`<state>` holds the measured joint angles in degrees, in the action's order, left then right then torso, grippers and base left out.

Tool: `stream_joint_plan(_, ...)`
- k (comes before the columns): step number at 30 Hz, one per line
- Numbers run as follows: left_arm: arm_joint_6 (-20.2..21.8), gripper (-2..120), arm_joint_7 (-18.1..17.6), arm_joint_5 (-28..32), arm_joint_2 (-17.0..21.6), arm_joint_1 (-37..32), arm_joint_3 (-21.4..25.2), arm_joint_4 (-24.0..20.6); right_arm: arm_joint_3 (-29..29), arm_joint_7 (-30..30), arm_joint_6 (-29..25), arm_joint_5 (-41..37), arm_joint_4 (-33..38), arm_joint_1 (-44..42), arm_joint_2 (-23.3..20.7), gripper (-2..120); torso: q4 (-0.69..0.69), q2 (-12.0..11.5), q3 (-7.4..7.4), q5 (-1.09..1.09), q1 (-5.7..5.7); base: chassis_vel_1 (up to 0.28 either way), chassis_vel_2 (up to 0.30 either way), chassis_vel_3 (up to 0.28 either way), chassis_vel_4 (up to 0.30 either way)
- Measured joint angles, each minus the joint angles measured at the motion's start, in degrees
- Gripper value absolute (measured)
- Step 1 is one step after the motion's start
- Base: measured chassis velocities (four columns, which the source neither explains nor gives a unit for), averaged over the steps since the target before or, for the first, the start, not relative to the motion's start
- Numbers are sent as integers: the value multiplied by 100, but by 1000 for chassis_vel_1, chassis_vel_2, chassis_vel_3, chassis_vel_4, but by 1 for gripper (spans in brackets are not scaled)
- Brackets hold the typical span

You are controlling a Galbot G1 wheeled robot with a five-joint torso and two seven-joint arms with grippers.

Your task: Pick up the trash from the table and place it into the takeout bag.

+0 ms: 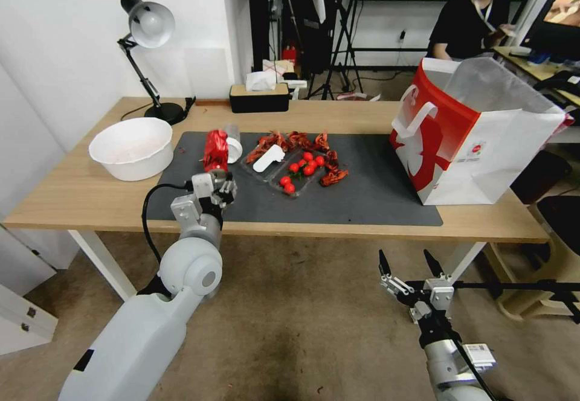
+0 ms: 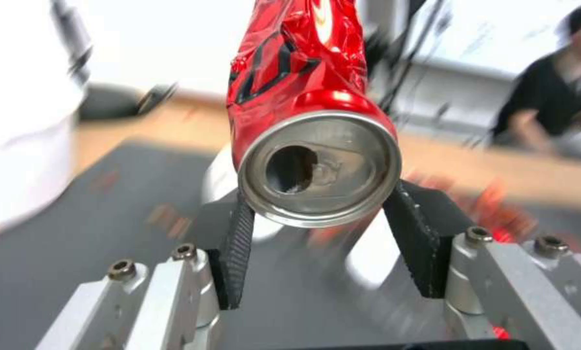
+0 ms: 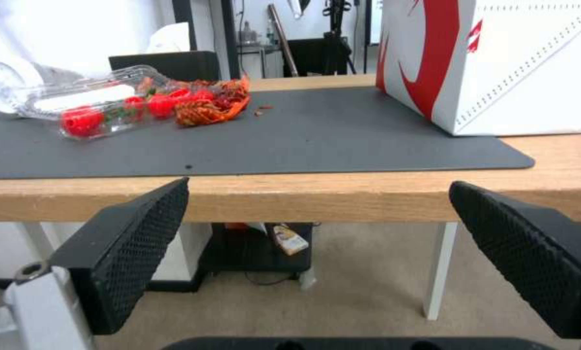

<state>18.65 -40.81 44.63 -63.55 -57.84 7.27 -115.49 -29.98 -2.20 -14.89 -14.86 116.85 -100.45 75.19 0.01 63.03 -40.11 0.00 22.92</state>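
Observation:
A crushed red soda can [image 1: 215, 149] is held over the left part of the dark grey mat [image 1: 374, 189], with my left gripper [image 1: 221, 187] shut on its lower end. In the left wrist view the black fingers [image 2: 237, 243] press both sides of the can [image 2: 303, 97] near its open silver end. A clear cup with a white lid [image 1: 233, 145] lies on its side just behind the can. The takeout bag [image 1: 477, 129] stands open at the table's right end. My right gripper [image 1: 405, 259] hangs open below the table's front edge, with nothing between its fingers [image 3: 135, 243].
A clear tray of cherry tomatoes [image 1: 299, 171] and red crayfish shells [image 1: 302, 141] lie mid-mat. A large white bowl [image 1: 132, 147], a desk lamp [image 1: 148, 26] and a black tissue box [image 1: 260, 96] stand along the light-wood table [image 1: 72, 195]. The bag's wall [image 3: 498, 63] is close to the mat's right edge.

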Motion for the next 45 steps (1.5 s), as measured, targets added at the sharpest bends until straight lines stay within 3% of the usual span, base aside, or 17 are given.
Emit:
stream_joint_plan(2,-413,47,535,-221,25,122,8,20,3,0,0,14,24,-12,10,100,0,0,0,0,0,0,0,0,0)
stream_joint_plan(3,-413,47,535,-221,25,122,8,20,3,0,0,14,24,-12,10,100,0,0,0,0,0,0,0,0,0)
stream_joint_plan(6,-873,47,1415,-334,79,785,-147,198,-4,0,1,50,64,-43,55,100,-1,0,0,1,0,0,0,0,0)
stream_joint_plan(12,-957,47,1912,21,90,1460,-422,443,-22,-2,-4,105,86,-62,148,100,0,-1,0,1,0,0,0,0,0)
stream_joint_plan(16,-1037,47,2635,536,84,2081,-925,738,-21,-3,-10,172,77,-64,237,100,0,-1,0,1,0,0,0,0,0)
stream_joint_plan(21,-1035,47,2885,817,-60,2797,-1352,1087,-18,-6,-11,225,77,-69,303,100,-1,-1,0,1,0,0,0,0,0)
stream_joint_plan(24,-996,47,2954,988,-382,3615,-1767,1660,-26,-10,-17,260,112,-104,375,100,-2,-1,0,1,1,0,0,0,0)
stream_joint_plan(30,-988,47,3092,1072,-846,4327,-2217,2319,-64,-13,-39,279,146,-147,424,100,0,-1,0,2,1,0,0,0,0)
stream_joint_plan(36,-989,47,3321,845,-1538,5105,-2745,3121,-90,-16,-65,282,138,-167,489,100,-2,-1,0,3,1,0,0,0,0)
stream_joint_plan(42,-1017,47,3696,636,-1823,5688,-3140,3691,-91,-16,-72,290,133,-165,512,100,-1,0,0,2,0,0,0,0,0)
stream_joint_plan(45,-1118,47,4092,49,-1915,6094,-3478,4091,-86,-17,-92,297,137,-168,533,100,0,0,-1,1,0,0,0,0,0)
